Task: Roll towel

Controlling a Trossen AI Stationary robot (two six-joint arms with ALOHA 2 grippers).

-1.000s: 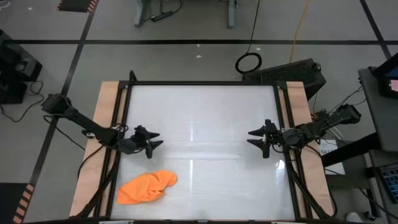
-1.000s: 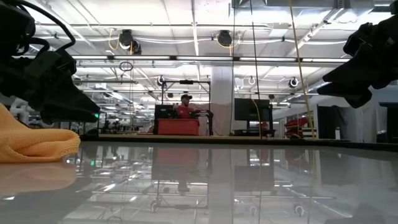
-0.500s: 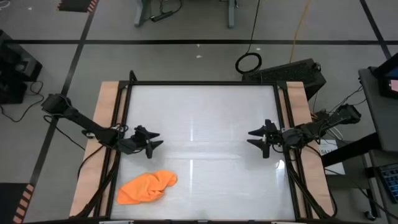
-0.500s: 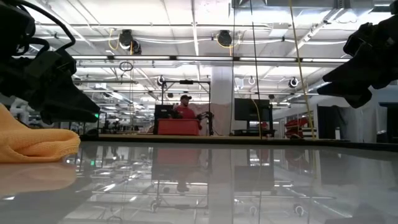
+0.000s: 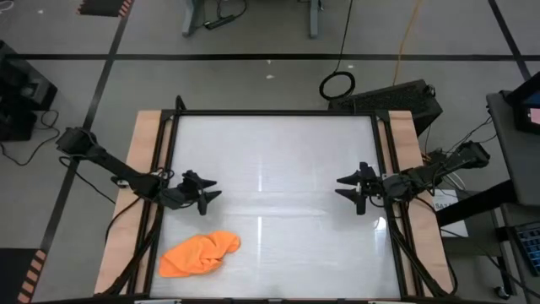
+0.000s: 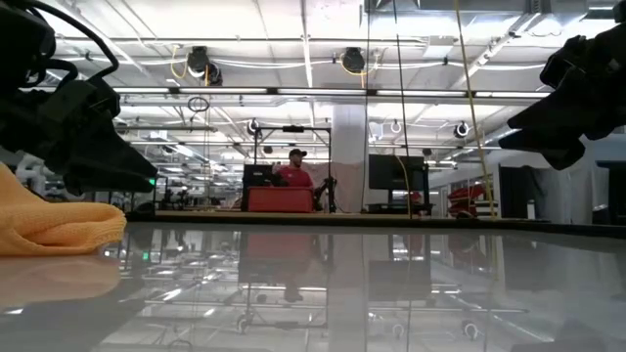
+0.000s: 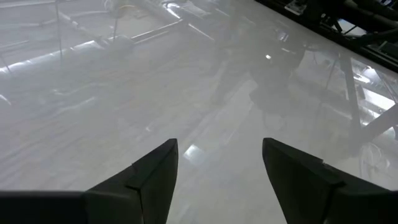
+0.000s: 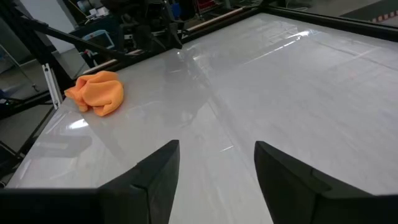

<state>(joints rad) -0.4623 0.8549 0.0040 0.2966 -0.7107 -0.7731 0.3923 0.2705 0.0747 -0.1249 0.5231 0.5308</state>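
- The towel [image 5: 200,254] is bunched up in a soft orange heap near the front left corner of the desk [image 5: 278,143]. It is not rolled yet.
- The cloth looks thick and fuzzy, with round folds and no flat edge to be seen.
- The left gripper [image 5: 208,193] is held just behind the towel, near it but not touching. It is partly open and nothing is held in it.
- The right gripper [image 5: 347,191] is held far across the desk on the other side. It is partly open too, and nothing is held.
- The desk top is white, smooth and shiny, so the lights above are mirrored in it.
- To do this step well, the heap should probably be spread flat first. An edge could be pinched and pulled out, and the other side held down.
- The cloth may slide on the slick top, so a slow, gentle pull is likely best.
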